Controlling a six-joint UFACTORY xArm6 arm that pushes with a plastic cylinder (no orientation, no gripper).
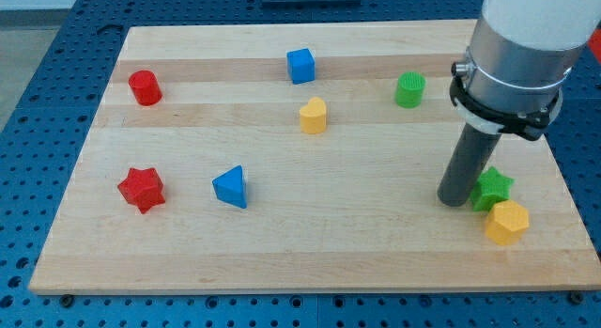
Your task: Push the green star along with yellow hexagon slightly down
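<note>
No jaws on this rig, just a dark rod. My tip [454, 200] sits on the wooden table [376, 243], touching the green star [493, 188] at its 9 o'clock. Yellow hexagon [506, 222] touches the star at 5 o'clock. Green cylinder [409, 89] stands well apart at 11 o'clock.

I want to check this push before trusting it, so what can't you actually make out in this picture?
Camera view, the only one:
- Whether my tip touches the green star: the rod covers the star's left edge.
- Whether the green star touches the yellow hexagon: they overlap in this view.
- The arm above the rod: cut off by the view's top edge.
</note>
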